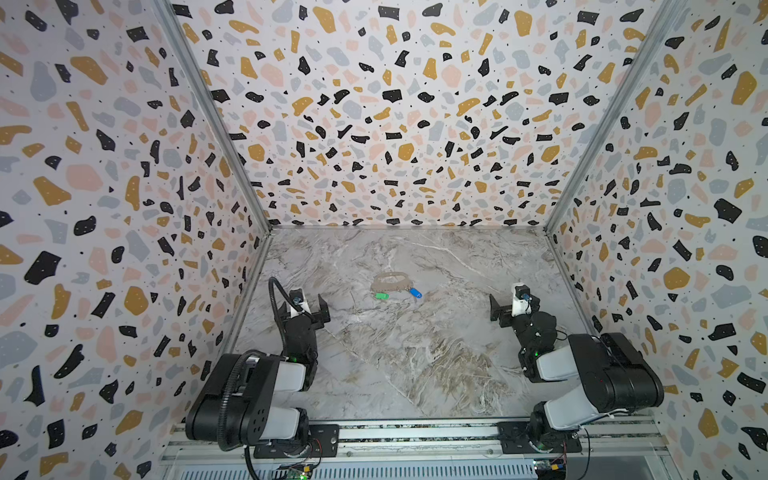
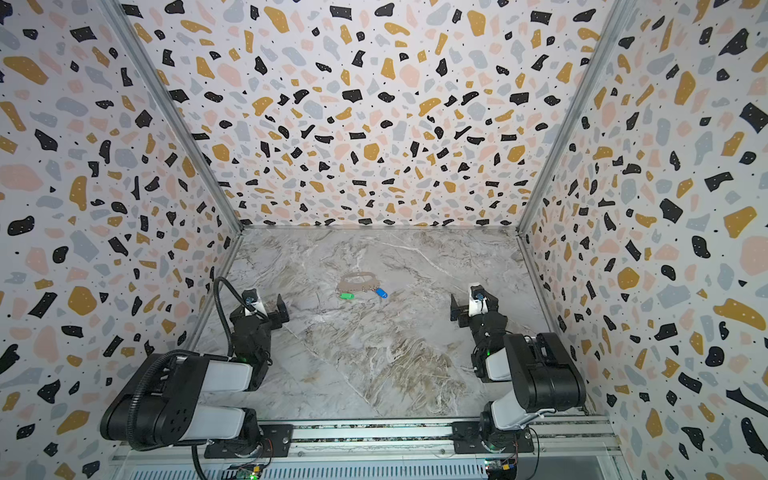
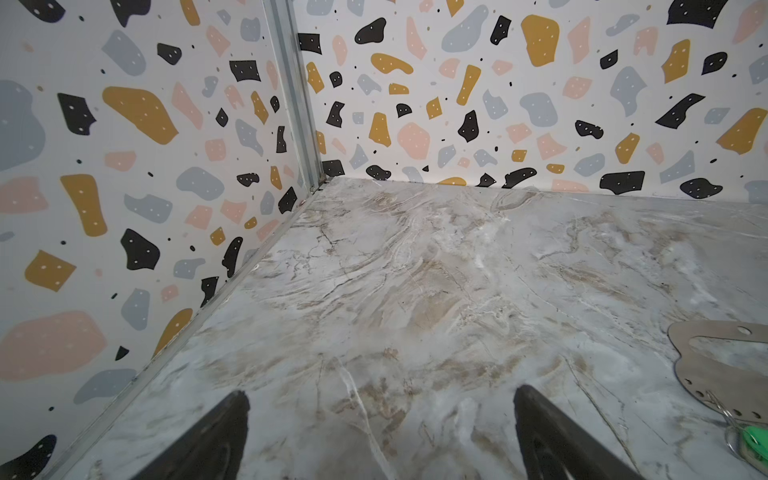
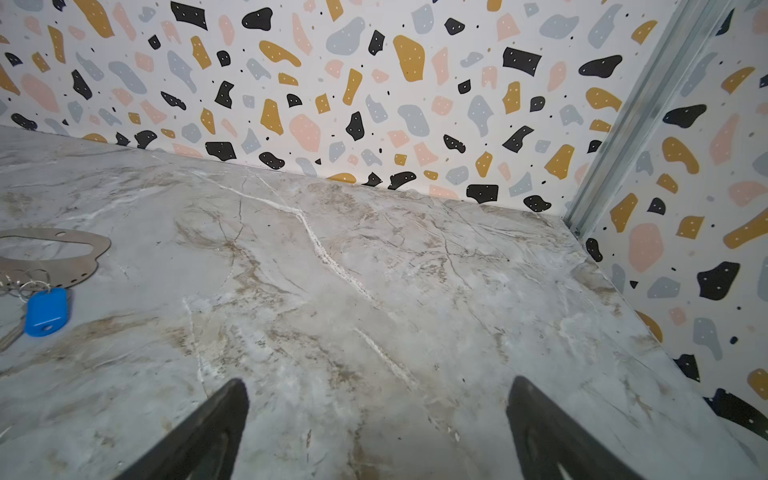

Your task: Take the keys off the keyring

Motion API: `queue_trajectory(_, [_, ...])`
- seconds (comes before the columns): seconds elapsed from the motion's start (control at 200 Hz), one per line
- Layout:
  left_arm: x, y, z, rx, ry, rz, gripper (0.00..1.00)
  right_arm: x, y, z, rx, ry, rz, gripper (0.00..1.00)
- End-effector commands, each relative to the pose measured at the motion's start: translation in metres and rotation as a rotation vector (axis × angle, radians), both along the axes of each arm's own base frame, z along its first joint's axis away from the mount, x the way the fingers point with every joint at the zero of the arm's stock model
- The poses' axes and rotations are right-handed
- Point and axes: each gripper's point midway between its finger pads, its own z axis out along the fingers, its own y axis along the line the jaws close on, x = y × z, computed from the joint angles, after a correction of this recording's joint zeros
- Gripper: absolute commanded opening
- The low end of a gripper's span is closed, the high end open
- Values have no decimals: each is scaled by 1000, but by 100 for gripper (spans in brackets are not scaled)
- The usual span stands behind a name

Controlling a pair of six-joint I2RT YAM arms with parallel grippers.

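Note:
The tan keyring (image 1: 390, 281) (image 2: 358, 281) lies flat on the marble table, mid-back. A green key (image 1: 381, 296) (image 2: 346, 296) hangs off its near left corner and a blue key (image 1: 415, 293) (image 2: 381, 292) off its near right, both on thin wire rings (image 4: 29, 278). My left gripper (image 1: 304, 307) (image 3: 380, 399) hovers open to the left of them, empty, with the keyring (image 3: 706, 370) and green key (image 3: 754, 440) at its view's edge. My right gripper (image 1: 515, 307) (image 4: 376, 386) hovers open to the right, empty, with the blue key (image 4: 45, 311) off to its side.
The marble table (image 1: 395, 365) is boxed in by terrazzo-patterned walls on the left (image 1: 124, 208), back (image 1: 395, 124) and right (image 1: 665, 208). A metal rail (image 1: 415, 432) with both arm bases runs along the front edge.

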Motion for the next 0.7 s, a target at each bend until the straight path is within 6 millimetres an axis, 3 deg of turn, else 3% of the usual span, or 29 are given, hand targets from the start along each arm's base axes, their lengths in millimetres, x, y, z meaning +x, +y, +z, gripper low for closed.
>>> queue_trajectory(0.0, [5, 0, 16, -7, -58, 2, 100, 0, 0, 11, 8, -37, 3, 99])
queue_trajectory(0.696, [10, -10, 15, 7, -41, -62, 100, 2, -2, 9, 23, -26, 6, 99])
